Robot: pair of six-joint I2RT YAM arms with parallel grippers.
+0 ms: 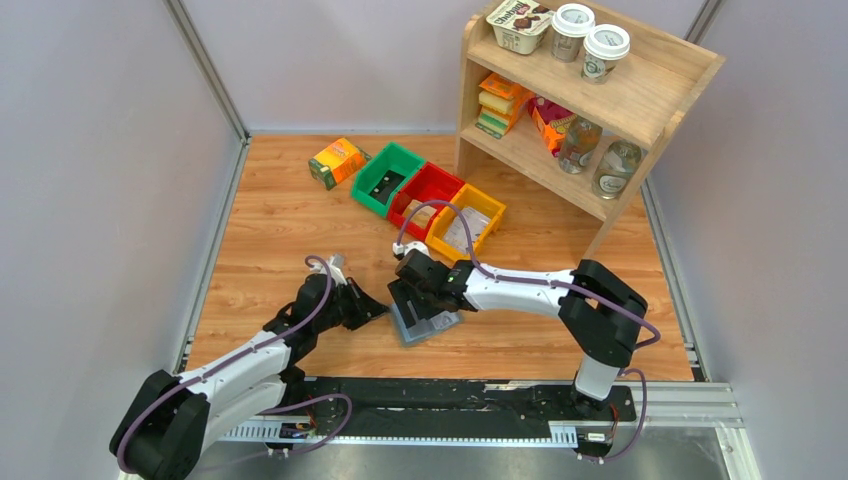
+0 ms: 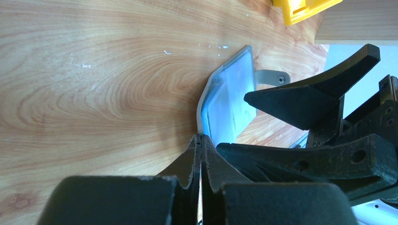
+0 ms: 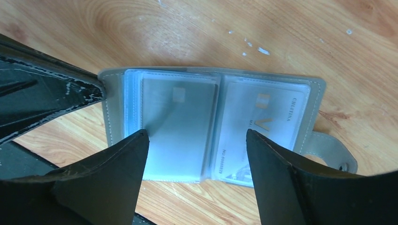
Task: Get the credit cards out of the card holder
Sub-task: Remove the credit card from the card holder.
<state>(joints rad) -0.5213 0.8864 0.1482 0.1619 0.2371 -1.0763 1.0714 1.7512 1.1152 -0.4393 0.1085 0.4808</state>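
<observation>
The grey card holder (image 3: pixel 107 117) lies open and flat on the wooden table, its snap tab (image 3: pixel 335 152) at the right. A pale credit card (image 3: pixel 180 112) shows in its left clear pocket. A white printed credit card (image 3: pixel 277 117) sits in the right pocket. My right gripper (image 3: pixel 196 133) hangs open just above the pockets, one finger on each side of the fold. My left gripper (image 2: pixel 201 138) is shut on the holder's (image 2: pixel 232 93) left edge. In the top view both grippers, left (image 1: pixel 383 311) and right (image 1: pixel 408 300), meet at the holder (image 1: pixel 432 328).
Green (image 1: pixel 388 177), red (image 1: pixel 427 193) and yellow (image 1: pixel 468 217) bins stand in a row behind the holder. An orange-green carton (image 1: pixel 338 161) lies left of them. A wooden shelf (image 1: pixel 580 100) with cups, bottles and packets fills the back right.
</observation>
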